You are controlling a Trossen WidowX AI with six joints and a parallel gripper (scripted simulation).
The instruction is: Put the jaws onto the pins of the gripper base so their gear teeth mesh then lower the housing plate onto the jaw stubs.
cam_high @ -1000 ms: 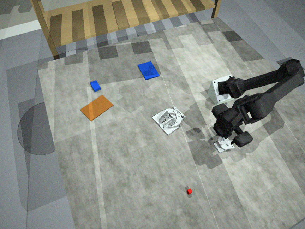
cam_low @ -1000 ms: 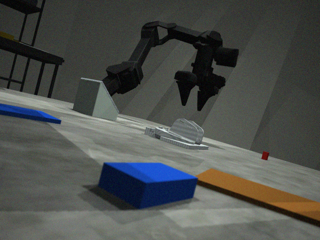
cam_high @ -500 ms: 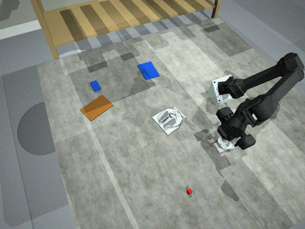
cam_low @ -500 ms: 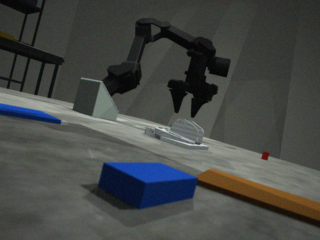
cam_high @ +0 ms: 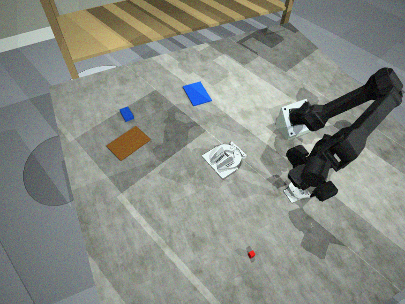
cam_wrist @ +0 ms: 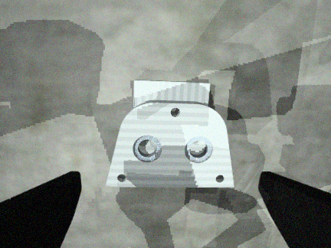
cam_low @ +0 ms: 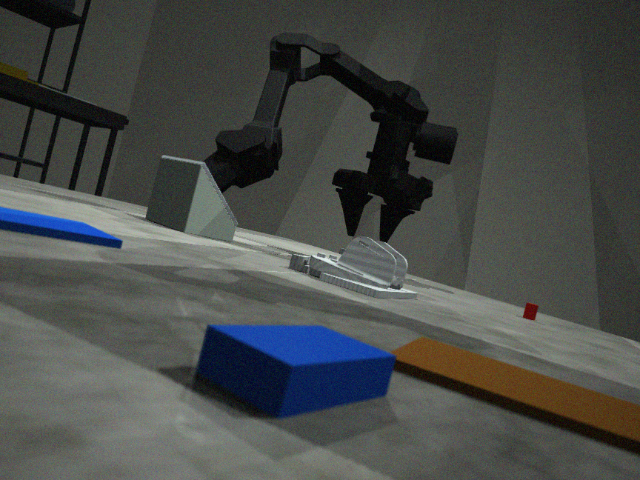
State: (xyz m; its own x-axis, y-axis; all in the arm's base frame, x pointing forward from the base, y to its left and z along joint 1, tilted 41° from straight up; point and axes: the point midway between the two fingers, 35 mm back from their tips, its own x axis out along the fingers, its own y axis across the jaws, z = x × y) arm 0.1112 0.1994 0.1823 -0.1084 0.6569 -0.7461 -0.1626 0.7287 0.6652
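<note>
The claw (cam_high: 302, 186) (cam_low: 367, 238) (cam_wrist: 172, 181) stood spread with nothing between its fingers, pointing down over the plate (cam_high: 299, 196) (cam_wrist: 172, 130). In the wrist view both fingers were cut off by the frame, their tips apart on either side of the plate's lower end. In the top view the arm (cam_high: 348, 104) (cam_low: 351, 64) hid the fingertips and part of the plate.

The plate was on the mat side nearest the claw, away from the base (cam_high: 223, 175) (cam_low: 396, 295). Its two ringed holes and three small dark holes showed from the wrist, and a ridged block (cam_wrist: 171, 91) stuck out past its rounded end. How the two met underneath could not be told. The exterior view did not show the plate.

The base carried two leaf-shaped parts, side by side; from the exterior they stood up as fins, the nearer covering much of the farther. Whether any teeth meshed or the pins were fully seated was too small to tell. The plate was not on them.

The red cube (cam_high: 251, 254) (cam_low: 530, 311) sat well apart. The blue block (cam_high: 126, 114) (cam_low: 294, 367) was near the orange slab (cam_high: 128, 143) (cam_low: 516, 384), which the exterior frame cut off at the right. That view also clipped the blue slab (cam_high: 197, 93) (cam_low: 54, 226) at the left.
</note>
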